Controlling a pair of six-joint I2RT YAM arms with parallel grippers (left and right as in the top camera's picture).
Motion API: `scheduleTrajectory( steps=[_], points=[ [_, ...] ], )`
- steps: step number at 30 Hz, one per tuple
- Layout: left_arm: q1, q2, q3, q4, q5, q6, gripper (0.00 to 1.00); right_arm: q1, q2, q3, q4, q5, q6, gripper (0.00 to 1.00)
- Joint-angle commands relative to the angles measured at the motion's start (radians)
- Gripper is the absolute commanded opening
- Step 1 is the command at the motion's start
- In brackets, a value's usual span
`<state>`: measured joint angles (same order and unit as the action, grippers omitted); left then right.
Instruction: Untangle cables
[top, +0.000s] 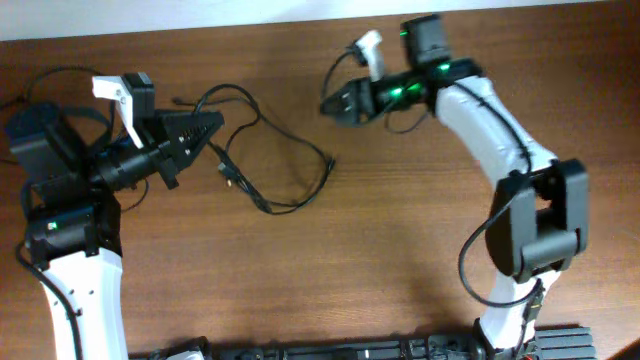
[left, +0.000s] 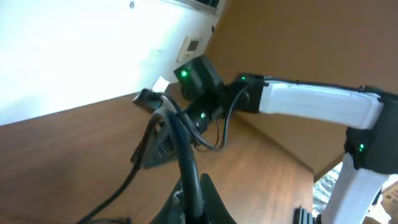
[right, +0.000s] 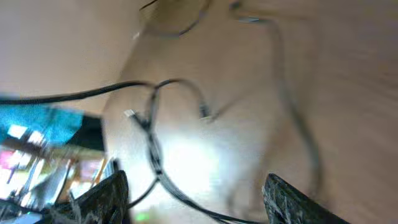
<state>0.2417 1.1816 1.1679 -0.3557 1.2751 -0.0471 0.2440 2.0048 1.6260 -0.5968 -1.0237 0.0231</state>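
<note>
Several thin black cables (top: 270, 208) lie spread in loose loops on your wooden counter (top: 400, 230), left of the middle, between the two arms. From overhead you can see one strand arc from beside the left gripper (top: 212, 130) up and over towards the far edge. It then runs diagonally down to a sharp bend at the right and curves back through a low loop to a small plug end (top: 228, 172) just below that gripper's tip.

Your left gripper (left: 191, 193) is closed. In its wrist view a cord from the cables (left: 180, 137) rises straight out from between its pinched fingers, so it is clamped on the cables. Further strands branch away to the left.

Your right gripper (top: 330, 103) sits well to the right of the upper loops, pointing left towards them and clear of every strand. Its wrist view is blurred, but you can make out both fingers (right: 106, 196) standing wide apart at the bottom corners, with nothing between them. Beyond that spread right gripper (right: 196, 190), the cables (right: 152, 143) cross one another on the counter, and one pale-tipped plug (right: 130, 114) lies beside the crossing. You cannot tell from that view how the strands are knotted.
</note>
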Motion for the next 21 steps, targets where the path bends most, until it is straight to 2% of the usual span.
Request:
scheduleTrajectory(
  steps=[1,3,5,6,7,9,11,12,14,17,19,20,21],
  points=[
    [0.003,-0.016,0.011,0.099,-0.007,-0.168,0.0,0.124,0.007,0.001,0.058,-0.091,-0.045,0.69],
    [0.003,-0.016,0.011,0.264,-0.008,-0.343,0.0,0.193,0.01,0.001,0.078,-0.08,-0.046,0.69],
    [0.003,-0.016,0.011,0.53,-0.012,-0.516,0.0,0.278,0.012,0.0,0.07,-0.024,-0.045,0.71],
    [0.003,-0.016,0.011,0.597,-0.036,-0.599,0.0,0.313,0.012,0.0,0.071,0.042,-0.045,0.75],
    [0.003,-0.016,0.011,0.65,-0.051,-0.646,0.0,0.341,0.013,0.0,0.068,0.174,-0.034,0.76],
    [0.003,-0.016,0.011,0.805,-0.098,-0.795,0.0,0.386,0.034,0.0,0.066,0.581,0.179,0.85],
    [0.004,-0.016,0.011,1.078,-0.117,-0.96,0.0,0.366,0.074,0.0,0.059,0.755,0.293,0.85],
    [0.013,-0.016,0.011,1.226,-0.155,-1.064,0.0,0.33,0.088,0.0,0.043,0.788,0.294,0.85],
    [0.069,-0.016,0.011,1.26,-0.165,-1.101,0.0,0.227,0.089,0.0,-0.012,0.859,0.335,0.85],
    [0.23,-0.016,0.011,1.256,-0.153,-1.105,0.0,0.04,0.089,0.0,-0.115,0.859,0.333,0.85],
    [0.262,-0.016,0.011,1.252,-0.146,-1.105,0.0,-0.058,0.089,0.0,-0.134,0.847,0.334,0.85],
    [0.263,-0.016,0.011,1.251,-0.145,-1.105,0.0,-0.082,0.089,0.0,-0.146,0.801,0.333,0.85],
    [0.262,-0.016,0.011,1.251,-0.117,-1.104,0.0,-0.093,0.089,0.0,-0.151,0.586,0.197,0.86]
  ],
)
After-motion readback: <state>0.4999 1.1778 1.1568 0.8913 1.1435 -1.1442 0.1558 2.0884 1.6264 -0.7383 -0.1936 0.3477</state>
